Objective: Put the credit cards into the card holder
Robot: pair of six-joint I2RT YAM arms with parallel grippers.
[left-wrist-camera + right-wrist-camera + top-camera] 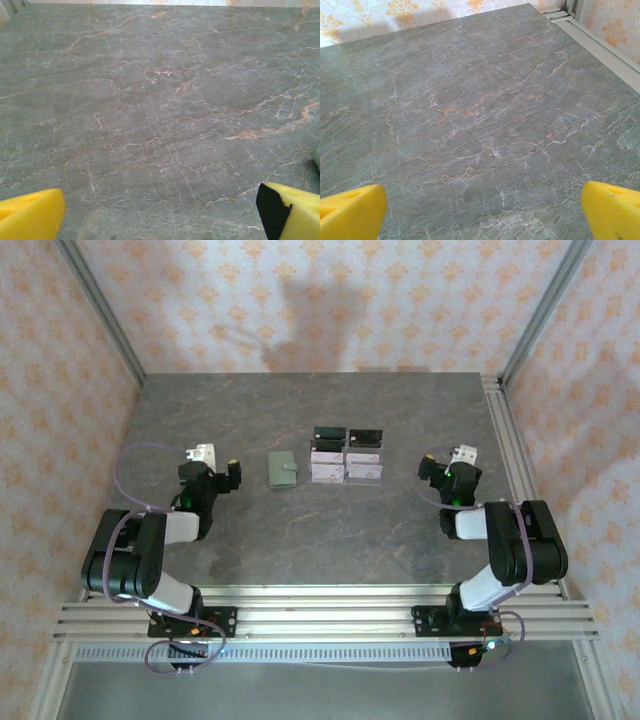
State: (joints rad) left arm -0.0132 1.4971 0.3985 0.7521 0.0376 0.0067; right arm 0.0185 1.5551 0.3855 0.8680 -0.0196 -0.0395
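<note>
The card holder (pixel 283 469), a small sage-green wallet, lies closed and flat on the table left of centre. The pale credit cards (pixel 327 464) stand in a clear acrylic stand (pixel 346 453) with black panels, just right of the wallet. My left gripper (pixel 213 468) hovers left of the wallet, open and empty. In the left wrist view its yellow fingertips (pixel 31 215) stand wide apart over bare stone around the gripper (pixel 160 220). My right gripper (pixel 449 469) sits right of the stand, also open, its yellow fingers (pixel 614 210) spread wide about the gripper (pixel 482 215).
The grey marbled table (pixel 300 540) has aluminium rails along its right edge (pixel 505 440) and front. Patterned walls close in the back and sides. A green sliver (pixel 317 157) shows at the right edge of the left wrist view.
</note>
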